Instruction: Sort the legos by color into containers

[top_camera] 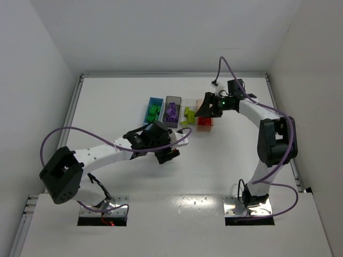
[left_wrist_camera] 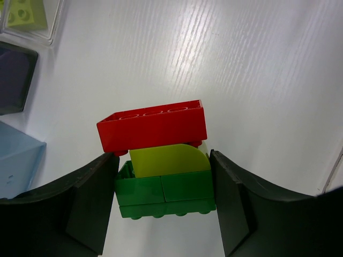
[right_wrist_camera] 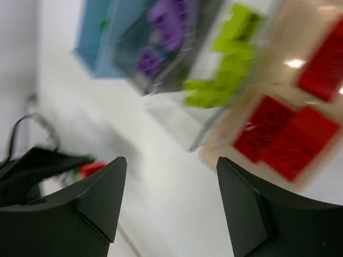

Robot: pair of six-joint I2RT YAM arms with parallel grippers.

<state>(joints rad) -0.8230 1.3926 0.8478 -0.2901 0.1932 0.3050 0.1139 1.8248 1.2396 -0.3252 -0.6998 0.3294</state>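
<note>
My left gripper point(top_camera: 163, 145) point(left_wrist_camera: 163, 184) is shut on a stuck-together stack of legos held above the table: a green brick point(left_wrist_camera: 163, 195) between the fingers, a yellow-green curved piece point(left_wrist_camera: 169, 159) and a red brick point(left_wrist_camera: 153, 126). The four bins stand in a row: blue point(top_camera: 155, 110) with green legos, dark grey point(top_camera: 172, 111) with purple ones, clear point(top_camera: 188, 114) with yellow-green ones, tan point(top_camera: 204, 122) with red ones. My right gripper point(top_camera: 208, 108) point(right_wrist_camera: 171, 203) is open and empty, hovering over the tan bin point(right_wrist_camera: 289, 128); its view is blurred.
The left wrist view shows the clear bin point(left_wrist_camera: 32, 24), dark grey bin point(left_wrist_camera: 16, 77) and blue bin point(left_wrist_camera: 19, 160) at its left edge. A yellow-green lego point(top_camera: 183, 123) lies inside the front end of the clear bin. Walls enclose the white table point(top_camera: 107, 107).
</note>
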